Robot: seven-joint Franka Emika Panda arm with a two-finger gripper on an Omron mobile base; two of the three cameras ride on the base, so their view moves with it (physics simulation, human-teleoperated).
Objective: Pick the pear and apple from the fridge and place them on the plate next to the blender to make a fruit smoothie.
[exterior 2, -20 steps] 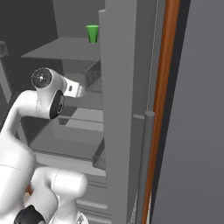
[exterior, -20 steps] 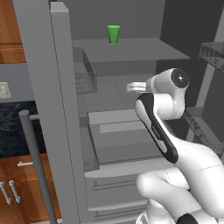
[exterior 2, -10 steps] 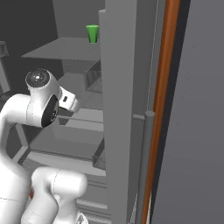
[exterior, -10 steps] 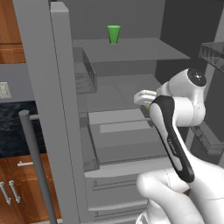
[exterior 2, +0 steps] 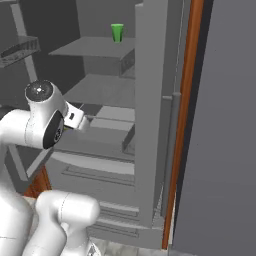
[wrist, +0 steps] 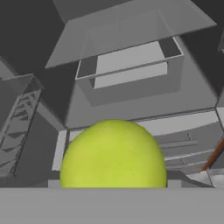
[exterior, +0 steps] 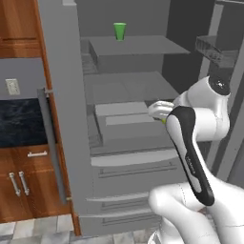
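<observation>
The pear [wrist: 113, 154] is being carried out of the fridge [exterior: 62, 124]: in the hand view it is sitting large and yellow-green right at the pincer, so the pincer is judged to be closed on it, though the fingertips themselves are hidden behind the fruit. In the left base view a sliver of the same yellow-green is being shown just under the white wrist, in front of the middle shelf.

Compared with a second ago, the arm is being drawn back and toward the right of the fridge opening; the wrist, which was reaching in over the shelf, is now being held clear of it, and the whole scene is being seen from a slightly shifted base position. That is being read as the withdrawal with the first fruit in hand.

For the task, the pick of the pear is being taken as done, while its placing on the plate is not yet done. A bright green cup [exterior: 119, 31] is standing on the top shelf and is not part of the job.
</observation>
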